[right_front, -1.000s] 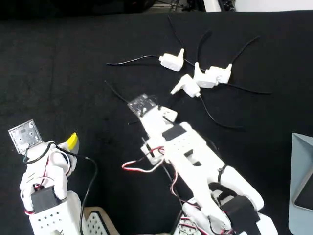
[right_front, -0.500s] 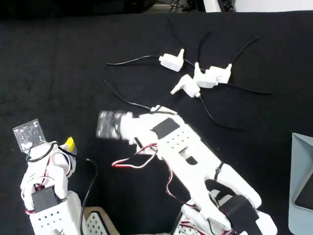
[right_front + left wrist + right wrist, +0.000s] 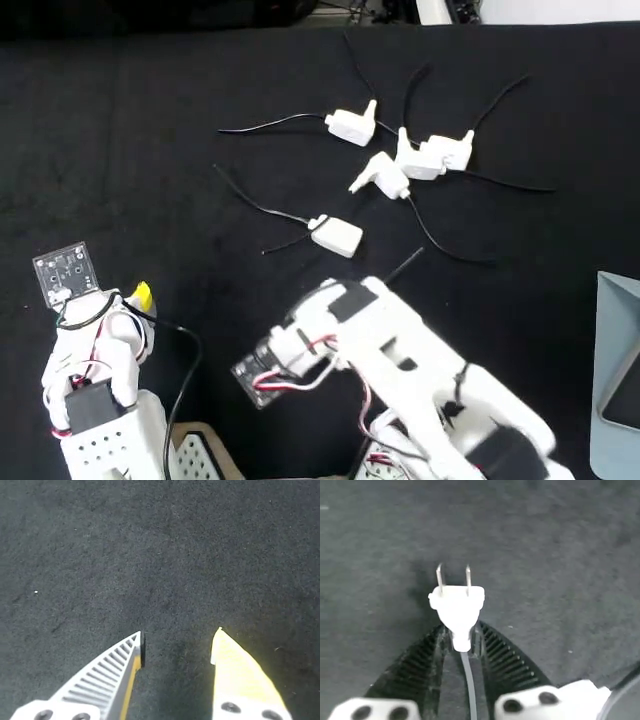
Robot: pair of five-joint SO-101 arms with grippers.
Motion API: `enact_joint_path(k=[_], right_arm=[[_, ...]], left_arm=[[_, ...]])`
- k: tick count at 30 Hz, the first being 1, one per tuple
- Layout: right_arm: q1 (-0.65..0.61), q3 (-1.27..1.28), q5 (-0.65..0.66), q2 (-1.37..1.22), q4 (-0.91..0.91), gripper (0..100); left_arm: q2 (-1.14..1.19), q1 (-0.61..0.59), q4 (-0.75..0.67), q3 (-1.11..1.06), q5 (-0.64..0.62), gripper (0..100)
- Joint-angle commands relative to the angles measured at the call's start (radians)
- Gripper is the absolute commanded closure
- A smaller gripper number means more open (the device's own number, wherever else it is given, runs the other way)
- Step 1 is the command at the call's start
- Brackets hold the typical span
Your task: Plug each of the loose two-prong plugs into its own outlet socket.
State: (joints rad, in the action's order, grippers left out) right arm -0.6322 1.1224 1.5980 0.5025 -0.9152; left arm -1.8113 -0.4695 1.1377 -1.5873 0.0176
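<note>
- The right gripper (image 3: 460, 630) was clenched on the neck of a white two-prong plug (image 3: 457, 602), held over the black cloth-covered table (image 3: 120, 150).
- The plug's long axis ran in line with the fingers, with its prongs pointing straight away from them and its cord trailing back between them.
- The left gripper (image 3: 179, 632) hung released, holding nothing.
- A white block on a black cord (image 3: 336, 236) lay nearer the right arm; I could not tell whether it was a socket.

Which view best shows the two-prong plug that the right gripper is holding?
The right wrist view: the plug sits gripped in the right gripper, both prongs clear against the table. In the high view the right arm hides it. The left wrist view looks at table past the left gripper.
</note>
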Motion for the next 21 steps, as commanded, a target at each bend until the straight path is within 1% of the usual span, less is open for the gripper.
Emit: enact_joint_path(k=[1,3,5,8,10,12,15,21], right_arm=[[-0.009,0.082,0.023,0.145,0.002,98.7],[-0.009,0.113,0.023,0.203,0.003,98.5],[-0.005,0.133,0.021,0.260,0.005,95.2],[0.017,0.142,0.017,0.354,0.003,81.5],[0.035,0.142,-0.037,0.415,0.006,72.1],[0.051,0.143,-0.098,0.463,-0.002,68.8],[0.071,0.174,-0.167,0.524,-0.051,72.1],[0.072,0.202,-0.451,0.627,-0.058,91.0]], left_arm=[[-0.006,-0.010,-0.020,0.008,0.009,77],[-0.006,-0.010,-0.020,0.008,0.009,77],[-0.006,-0.010,-0.020,0.008,0.008,77],[-0.006,-0.010,-0.021,0.010,0.008,77],[-0.006,-0.010,-0.021,0.010,0.006,77],[-0.006,-0.010,-0.021,0.010,0.006,77],[-0.006,-0.010,-0.021,0.010,0.006,77],[-0.006,-0.010,-0.021,0.008,0.006,77]])
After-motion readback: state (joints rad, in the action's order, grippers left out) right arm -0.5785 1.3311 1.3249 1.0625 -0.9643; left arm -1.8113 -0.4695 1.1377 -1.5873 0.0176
